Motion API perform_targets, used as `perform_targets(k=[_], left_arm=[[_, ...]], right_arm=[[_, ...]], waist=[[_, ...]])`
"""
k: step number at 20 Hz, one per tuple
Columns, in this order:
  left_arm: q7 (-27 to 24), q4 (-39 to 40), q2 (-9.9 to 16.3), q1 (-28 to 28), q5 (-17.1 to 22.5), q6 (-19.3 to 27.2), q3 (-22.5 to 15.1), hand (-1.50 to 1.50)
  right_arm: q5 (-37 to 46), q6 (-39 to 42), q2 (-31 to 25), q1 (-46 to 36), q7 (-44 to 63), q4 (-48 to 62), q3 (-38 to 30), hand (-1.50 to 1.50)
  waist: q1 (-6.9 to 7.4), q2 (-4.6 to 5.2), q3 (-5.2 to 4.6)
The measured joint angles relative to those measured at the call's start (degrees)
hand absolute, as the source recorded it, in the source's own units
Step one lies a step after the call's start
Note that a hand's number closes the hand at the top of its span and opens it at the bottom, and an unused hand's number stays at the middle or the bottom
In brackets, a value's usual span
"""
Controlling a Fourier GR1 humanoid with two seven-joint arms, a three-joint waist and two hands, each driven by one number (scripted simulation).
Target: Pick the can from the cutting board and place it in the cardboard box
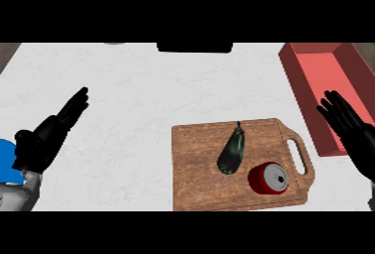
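Red and silver-topped, the can stands on the wooden cutting board, near its lower right corner, just beside a dark green vegetable; you have not touched it yet. Your right robot hand hangs released, fingers straight, at the right edge over the near end of the red box; your left robot hand rests released at the left over the white table. Bring the right one down and inward over the can; approach from the handle side, I would judge, so you do not nudge the vegetable; curl round the can's wall before lifting toward the box.
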Motion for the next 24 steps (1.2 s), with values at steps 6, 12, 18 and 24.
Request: perform_targets(k=[6,12,18,24], left_arm=[[-4.72,-0.43,0.48,-0.19,-1.81,0.53,1.5,0.0],[-7.95,-1.6,0.23,0.59,-2.58,0.75,1.9,0.0],[-10.6,-1.04,-0.84,0.22,-3.29,-0.08,1.39,0.0],[-11.9,-0.79,-2.45,-0.88,-4.44,-0.72,0.0,0.0]], right_arm=[[5.08,-14.66,-4.5,-0.05,3.98,-9.97,-8.83,-1.5],[16.88,-25.42,-12.3,10.39,12.01,-20.85,-13.21,-1.5],[31.04,-29.47,-16.31,23.0,18.31,-37.81,-11.36,-1.5],[41.11,-24.56,-22.97,29.86,33.95,-50.84,-8.64,-1.5]], waist=[[-3.82,-2.52,0.93],[-6.73,-2.9,1.13],[-5.2,-2.1,1.41],[-2.65,-1.39,1.43]])
